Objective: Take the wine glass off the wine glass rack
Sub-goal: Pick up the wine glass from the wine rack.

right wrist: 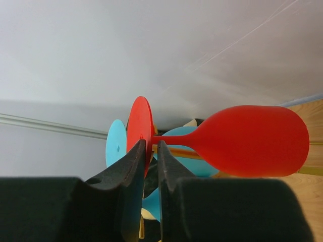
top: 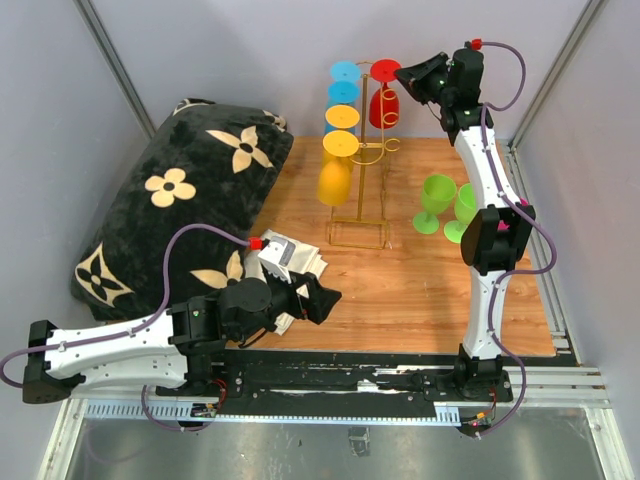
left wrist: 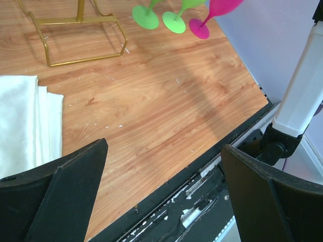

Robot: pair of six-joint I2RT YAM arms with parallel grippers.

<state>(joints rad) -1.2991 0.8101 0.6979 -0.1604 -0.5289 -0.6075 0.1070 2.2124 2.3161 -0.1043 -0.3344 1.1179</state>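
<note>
The wine glass (top: 384, 104) (right wrist: 252, 138), a red one, hangs upside down at the top of the wine glass rack (top: 366, 150), right at the tips of the right gripper (top: 404, 74) (right wrist: 154, 143). In the right wrist view its stem runs sideways just past the fingertips, with the round foot to one side of them and the bowl to the other. The fingers stand almost together with only a thin gap. Whether they actually clamp the foot or stem cannot be told.

The wooden table (top: 400, 290) (left wrist: 166, 101) lies under both arms. A black flowered pillow (top: 170, 200) lies to the outer side of the left gripper (top: 325, 300) (left wrist: 164, 146) and beyond it. That gripper hovers well above the wood with its fingers spread wide and nothing between them. A folded white cloth (top: 290, 260) (left wrist: 20, 121) lies just beside its left finger. The rack's rectangular wire base (left wrist: 86, 59) stands ahead of it, farther out on the board.

Blue and yellow glasses (top: 340, 143) hang on the far side of the rack from the right gripper. Two green glasses (top: 435, 200) (left wrist: 145, 16) stand upright on the table below it, close to the right arm. A pink glass (left wrist: 202, 25) stands just beside them.
</note>
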